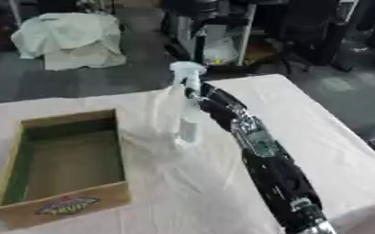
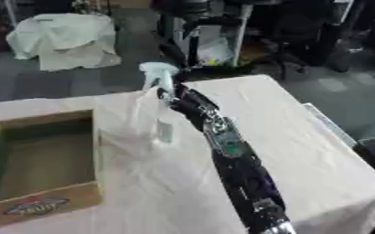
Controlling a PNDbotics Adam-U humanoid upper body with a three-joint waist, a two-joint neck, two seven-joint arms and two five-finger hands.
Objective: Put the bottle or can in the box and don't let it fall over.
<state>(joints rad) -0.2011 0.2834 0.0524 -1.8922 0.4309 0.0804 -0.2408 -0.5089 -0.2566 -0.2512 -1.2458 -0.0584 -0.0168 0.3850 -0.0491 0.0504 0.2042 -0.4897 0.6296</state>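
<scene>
A clear spray bottle [image 1: 188, 127] with a pale trigger head stands upright on the white tablecloth [image 1: 334, 141], just right of the box. My right hand [image 1: 210, 103] reaches in from the lower right, and its fingers are open at the bottle's neck on the right side, not yet closed round it. Whether the bottle's base touches the cloth I cannot tell. The open cardboard box [image 1: 66, 204] lies at the left with a dark green inside and nothing in it. Its near wall carries a printed label. My left hand shows in no view.
The table's far edge runs just behind the bottle and its right edge drops off near my forearm. On the floor beyond lie a white crumpled sheet [image 1: 66, 39] and dark equipment racks [image 1: 222, 32].
</scene>
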